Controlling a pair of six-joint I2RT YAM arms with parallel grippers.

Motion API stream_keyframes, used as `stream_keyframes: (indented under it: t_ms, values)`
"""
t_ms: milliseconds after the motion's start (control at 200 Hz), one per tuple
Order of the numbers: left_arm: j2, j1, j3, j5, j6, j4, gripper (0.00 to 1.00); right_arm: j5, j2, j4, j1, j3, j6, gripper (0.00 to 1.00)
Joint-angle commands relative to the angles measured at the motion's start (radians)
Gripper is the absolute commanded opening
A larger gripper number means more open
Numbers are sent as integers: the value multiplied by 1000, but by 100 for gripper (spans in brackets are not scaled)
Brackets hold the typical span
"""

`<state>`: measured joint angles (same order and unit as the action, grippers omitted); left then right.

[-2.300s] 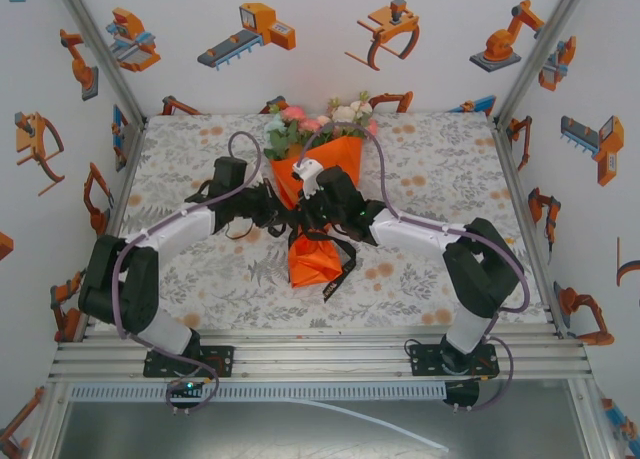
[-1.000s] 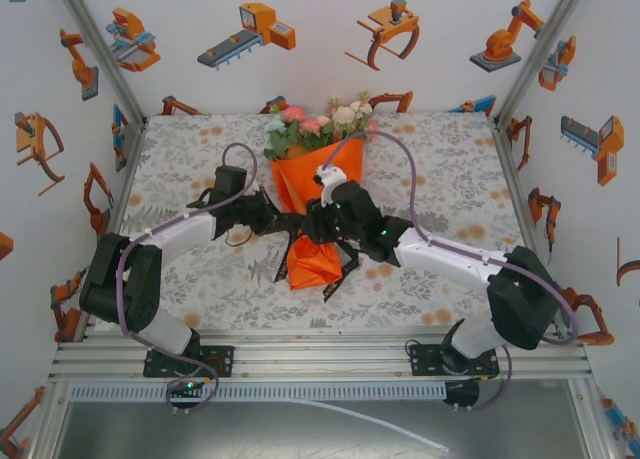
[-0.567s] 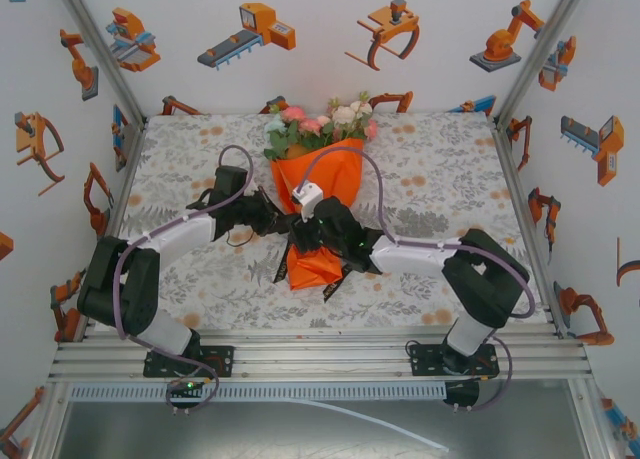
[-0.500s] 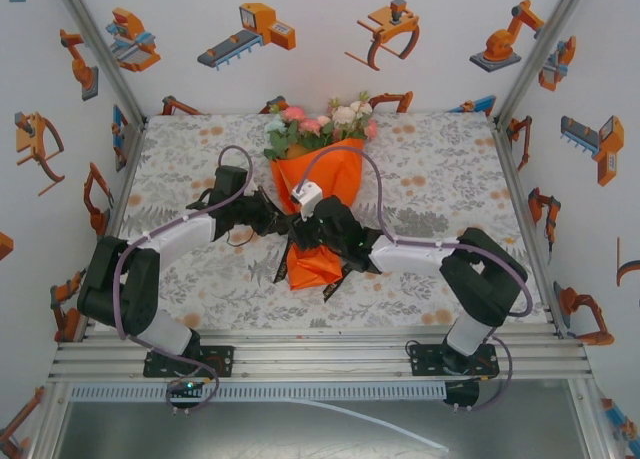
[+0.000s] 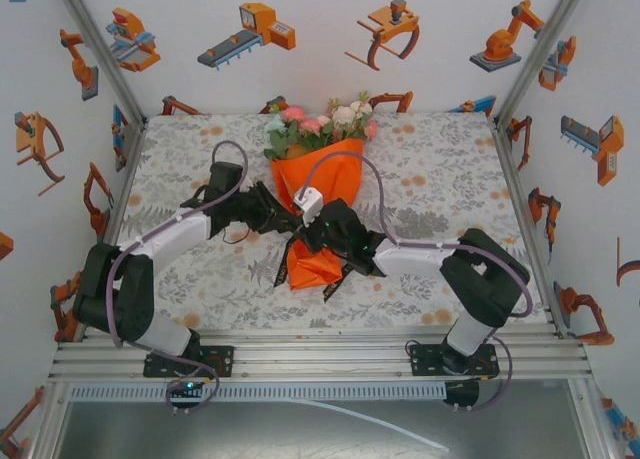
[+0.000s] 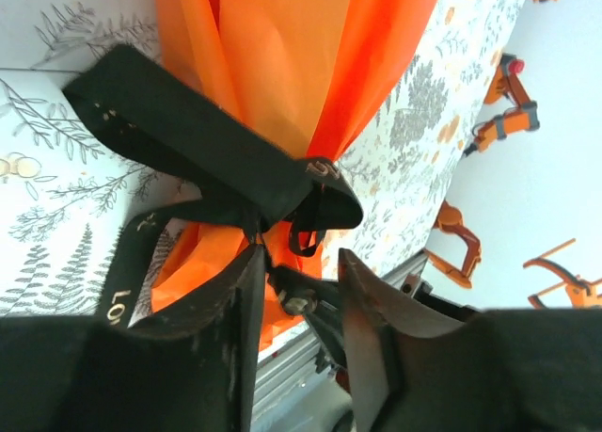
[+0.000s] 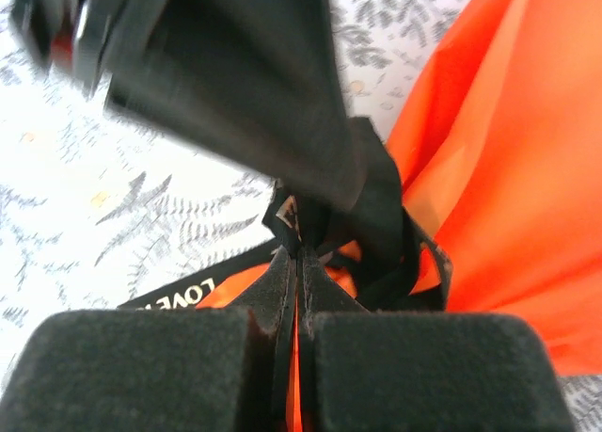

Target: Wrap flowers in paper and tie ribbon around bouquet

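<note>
The bouquet lies mid-table, its flowers (image 5: pixel 318 124) pointing to the back wall and the orange paper (image 5: pixel 330 177) wrapped round them as a cone. A black ribbon (image 5: pixel 298 245) is tied at the cone's narrow waist, its tails trailing toward the front. My left gripper (image 5: pixel 283 217) reaches in from the left and stands open just at the ribbon knot (image 6: pixel 282 183), with nothing between its fingers (image 6: pixel 246 291). My right gripper (image 5: pixel 311 237) comes from the right and is shut, its tips (image 7: pixel 297 253) pinching the ribbon (image 7: pixel 384 216) at the knot against the paper (image 7: pixel 508 168).
The floral tablecloth (image 5: pixel 440 169) covers the table, bounded by white walls with orange robot stickers. Purple cables (image 5: pixel 370 169) loop above both arms. An aluminium rail (image 5: pixel 320 354) runs along the front edge. A lettered ribbon tail (image 7: pixel 179 296) lies flat on the cloth.
My left gripper has let go and opened at the knot. My right gripper has slid left to the knot and shut there.
</note>
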<state>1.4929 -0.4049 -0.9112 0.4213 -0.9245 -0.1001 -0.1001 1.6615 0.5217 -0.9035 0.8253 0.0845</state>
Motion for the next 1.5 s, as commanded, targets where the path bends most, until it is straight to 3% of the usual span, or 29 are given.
stream_keyframes:
  t_ms: [0, 150, 380, 456, 576, 686, 791, 856, 1292, 1497]
  values:
    - [-53, 10, -126, -98, 218, -113, 43, -155, -65, 57, 5, -59, -1, 0]
    - [-20, -2, -218, -116, 466, -162, 45, -268, -121, 58, 5, -146, 25, 0]
    - [105, -79, -322, 49, 865, -255, 45, -129, -192, 8, 11, -201, 49, 0]
    - [136, -98, -330, 177, 935, -255, 47, -112, -211, 6, 18, -214, 56, 0]
    - [190, -130, -354, 292, 968, -261, 53, -102, -229, 4, 29, -228, 60, 0]
    - [224, -156, -355, 237, 1002, -281, 61, -105, -236, 4, 37, -233, 64, 0]
    - [254, -158, -362, 163, 1025, -304, 61, -113, -232, 4, 41, -231, 64, 0]
    - [265, -161, -367, 154, 1038, -322, 59, -119, -225, 4, 42, -228, 66, 0]
    - [260, -162, -368, 145, 1014, -312, 17, -103, -224, -1, 48, -223, 67, 0]
    - [213, -163, -331, 125, 935, -225, 14, -62, -241, -29, 51, -209, 67, 0]
